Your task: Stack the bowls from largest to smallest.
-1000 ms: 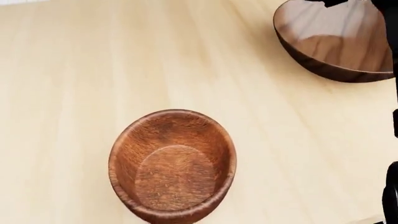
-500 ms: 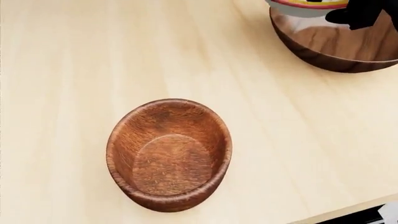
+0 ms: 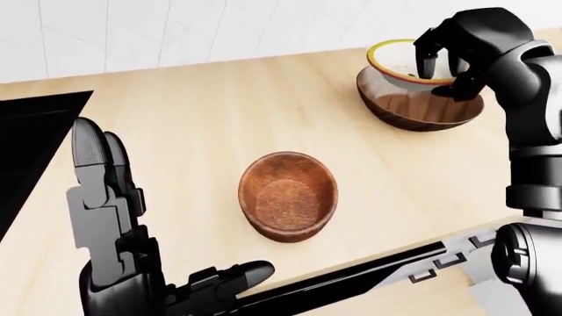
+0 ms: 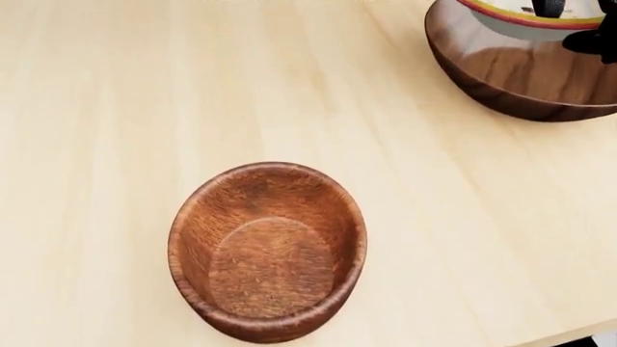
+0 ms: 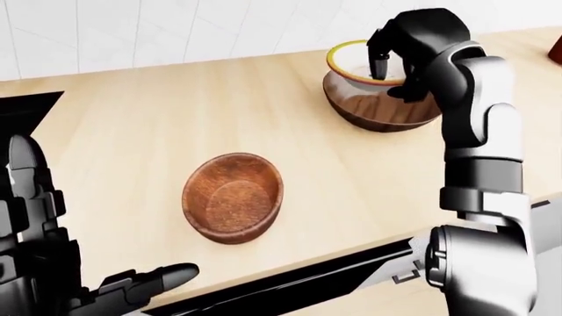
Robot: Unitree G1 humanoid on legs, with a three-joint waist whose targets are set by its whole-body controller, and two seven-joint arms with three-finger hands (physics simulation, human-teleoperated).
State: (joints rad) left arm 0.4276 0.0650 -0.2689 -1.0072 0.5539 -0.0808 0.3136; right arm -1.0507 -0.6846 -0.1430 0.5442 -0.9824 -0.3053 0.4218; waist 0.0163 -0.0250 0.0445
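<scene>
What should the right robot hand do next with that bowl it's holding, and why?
Probably lower and release. The right robot hand grips the yellow-rimmed bowl, tilted over the large dark bowl, seemingly not yet seated. The small brown bowl waits beside the open left robot hand.

Light wood counter: small brown bowl, large dark bowl.
</scene>
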